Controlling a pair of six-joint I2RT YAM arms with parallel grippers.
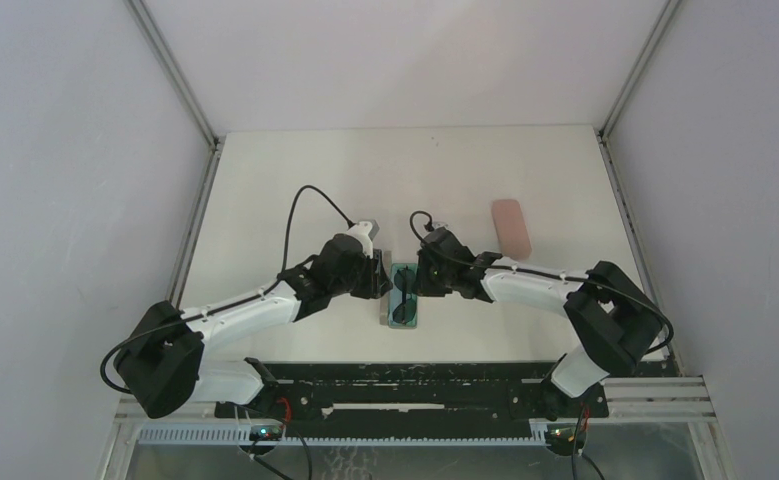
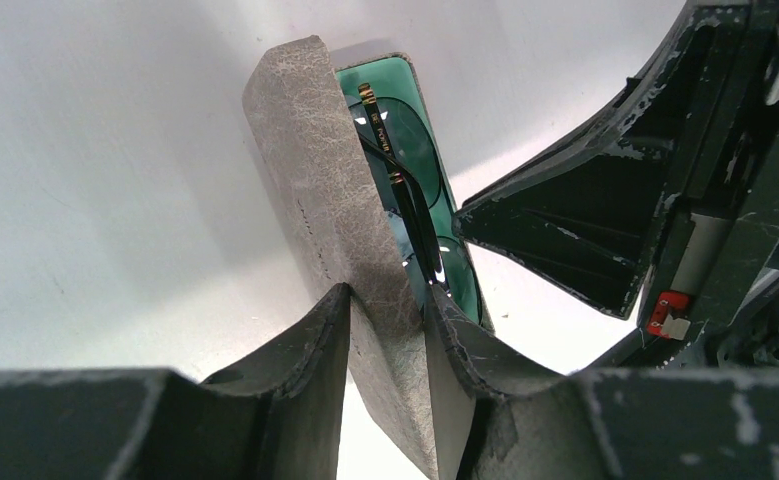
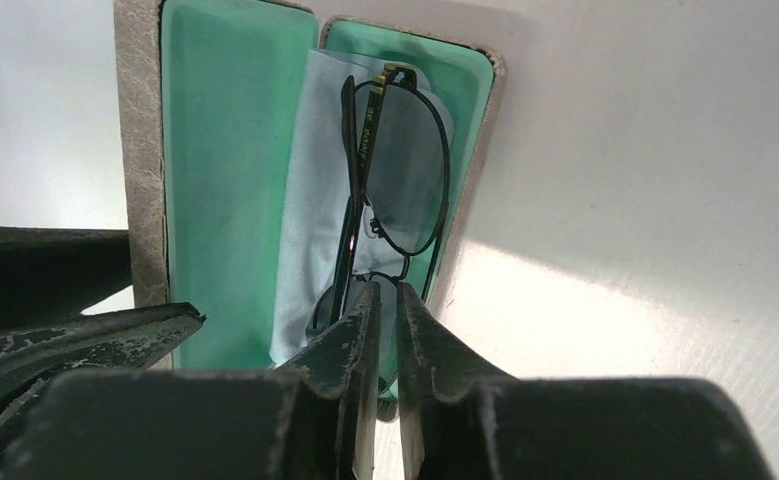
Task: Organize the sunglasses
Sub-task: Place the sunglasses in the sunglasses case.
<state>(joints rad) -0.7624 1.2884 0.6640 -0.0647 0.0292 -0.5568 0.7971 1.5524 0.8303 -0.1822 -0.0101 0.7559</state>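
The right gripper has its fingers drawn nearly together, only a thin slit between them, tips down at the near end of the open case. The sunglasses lie right at those tips, with the near lens hidden behind the fingers and the far lens, large and rounded in a thin black wire rim, stretching away from them. Whether the wire is caught between the tips cannot be told. The pair is folded, one temple running along its left side, and rests on a light blue cloth inside the green-lined base of the case.

The left gripper is clamped on the case's grey lid and holds it up on edge. In the left wrist view the sunglasses sit just past that lid on its right side, low in the green base, with the right gripper's dark fingers close beside them.

From above, both grippers meet over the case at the middle of the white bench — left gripper on one side, right gripper on the other, the sunglasses between. A pink case lies closed, well apart toward the far right.
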